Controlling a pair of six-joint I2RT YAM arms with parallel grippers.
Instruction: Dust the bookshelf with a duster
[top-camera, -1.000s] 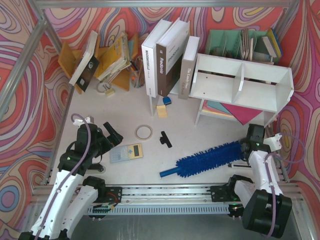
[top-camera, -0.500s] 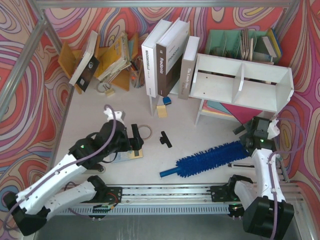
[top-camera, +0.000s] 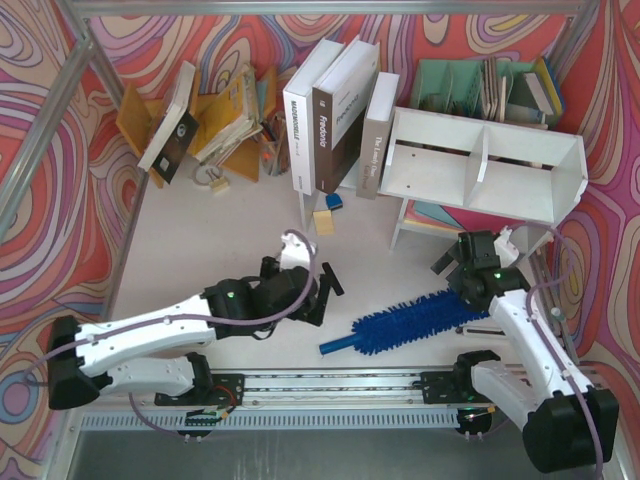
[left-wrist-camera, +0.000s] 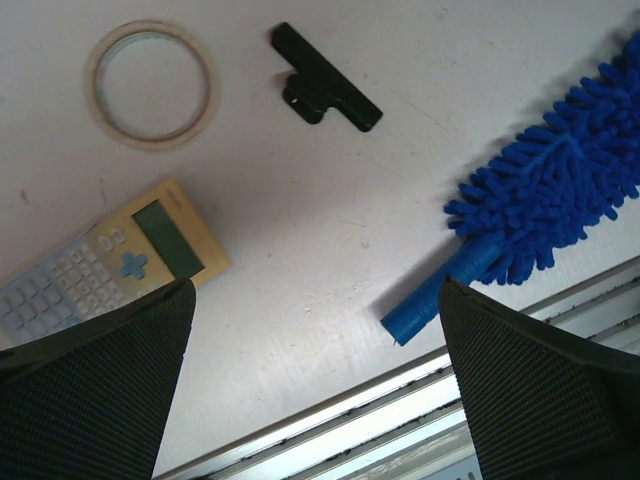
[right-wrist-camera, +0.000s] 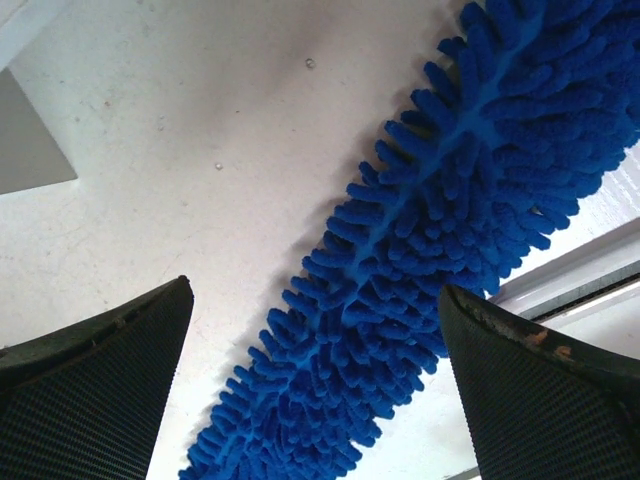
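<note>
Currently, the duster (top-camera: 415, 315) lies flat on the table (top-camera: 200, 230), in front of the bookshelf (top-camera: 480, 165) and apart from it. The left gripper (left-wrist-camera: 315, 290) is spread wide, holding nothing, beside the handle tip. The right gripper (right-wrist-camera: 315, 290) is likewise spread, over the fluffy head. The green file organiser (top-camera: 450, 85) holds upright books. Spine lettering is too small to read reliably. Only the left wrist view shows the calculator (left-wrist-camera: 110, 265); in the top view the arm covers it.

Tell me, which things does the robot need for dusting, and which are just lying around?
For the job:
duster
bookshelf

Just lying about:
tape ring
calculator
black clip
standing books
green file organiser
</note>
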